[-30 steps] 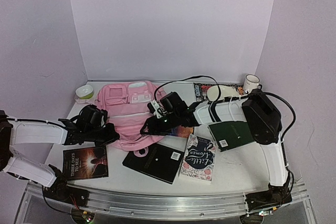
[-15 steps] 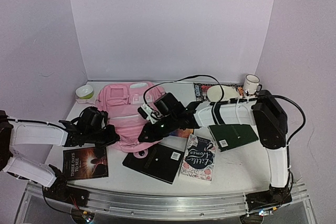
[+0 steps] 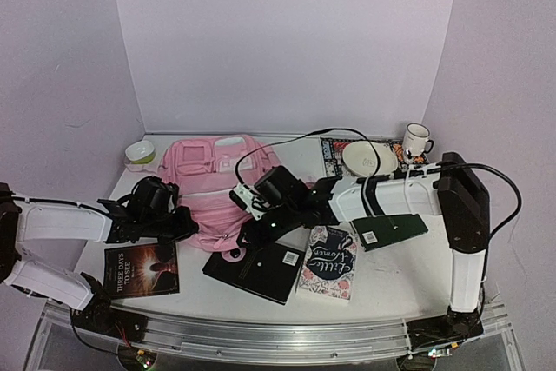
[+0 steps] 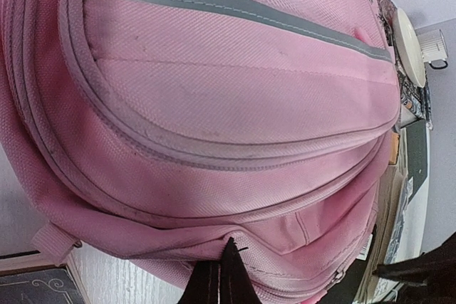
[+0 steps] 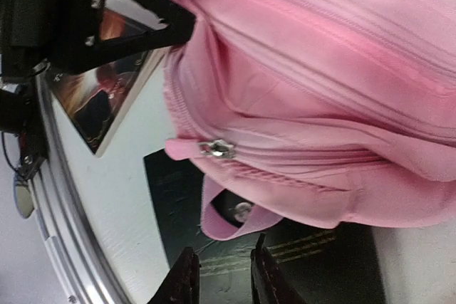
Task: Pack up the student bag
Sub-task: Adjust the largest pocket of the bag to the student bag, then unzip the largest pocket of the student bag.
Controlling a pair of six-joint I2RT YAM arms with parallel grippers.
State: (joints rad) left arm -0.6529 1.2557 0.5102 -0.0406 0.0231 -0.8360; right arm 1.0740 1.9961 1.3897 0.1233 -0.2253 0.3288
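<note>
The bag point(image 3: 213, 182) lies flat at centre-left of the top view, its near end toward the bottom of the frame. I judge it soft and light: limp fabric that will fold and sag rather than lift as one piece, not fragile, a little slick on the woven face. The best holds look like the seams, the zip pull point(image 5: 216, 149) and the pink loop point(image 5: 226, 220) at the near end, since a pinch on loose cloth alone would probably just bunch it. My left gripper point(image 3: 187, 228) is fully closed, its tips pinching the bag's edge at the lower-left side in the top view. In its own wrist view the joined tips meet the hem at bottom centre, and the bag fills the frame above them. My right gripper point(image 5: 222, 275) is parted only narrowly, with nothing between the fingers. In its wrist view it sits at bottom centre over the black book point(image 5: 313, 261), with the loop just above it and the zip pull a little higher up — near, not touching. In the top view it sits at the bag's lower-right corner, so I read the pull as the next hold while the left pinch keeps the cloth taut.
</note>
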